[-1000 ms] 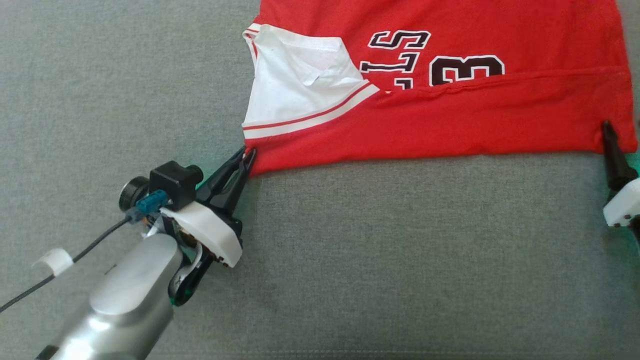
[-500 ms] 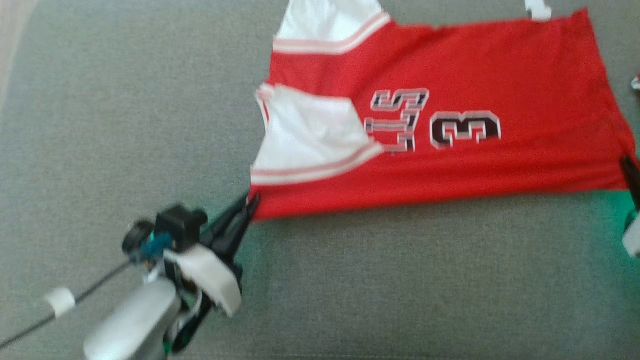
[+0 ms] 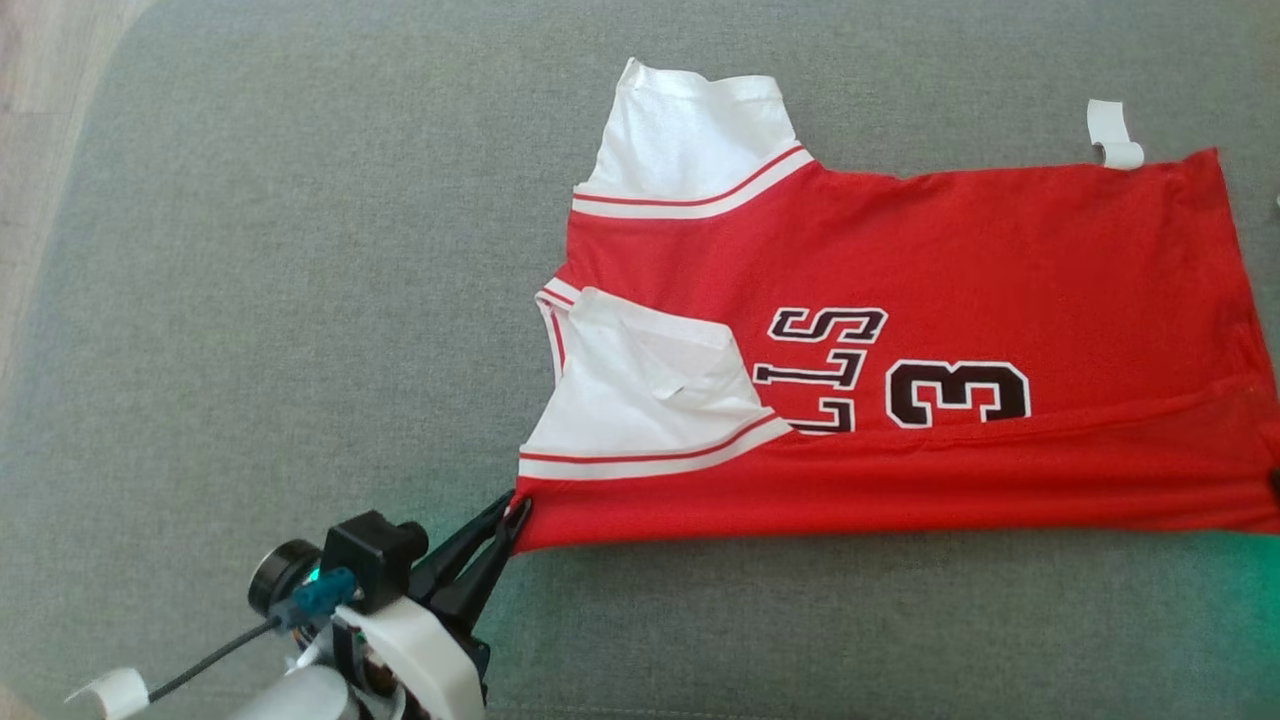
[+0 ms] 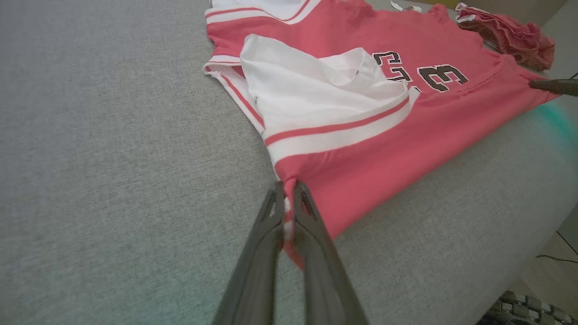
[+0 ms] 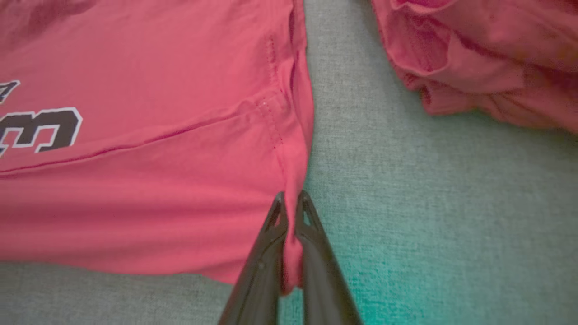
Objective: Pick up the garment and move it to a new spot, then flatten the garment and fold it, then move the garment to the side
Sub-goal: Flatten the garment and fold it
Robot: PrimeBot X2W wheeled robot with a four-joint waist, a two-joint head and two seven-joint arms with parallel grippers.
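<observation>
Here the red jersey with white striped sleeves and black lettering (image 3: 950, 250) lies spread on the grey woven fabric cushion (image 3: 250, 300). It takes up the centre and right of the head view, collar end toward the left of the frame and hem toward the right edge. A long crease runs across the red body just under the black numeral 3 (image 3: 958, 395).

The left gripper (image 3: 512, 512), at the lower left of the head view, has its two dark fingers pressed together on the jersey's lower left corner, just below the near white sleeve (image 3: 640, 400). The left wrist view shows red cloth pinched between them. The right gripper (image 5: 291, 198), at the bottom centre of the right wrist view, is likewise clamped on the jersey's lower hem corner, with a tuck of red cloth squeezed between its fingers.

A curled strip of white tape (image 3: 1112, 135) sits on the cushion at the upper right of the head view, just beside the jersey's top corner. A second, crumpled red garment (image 5: 487, 58) lies in the upper right of the right wrist view, apart from the jersey
</observation>
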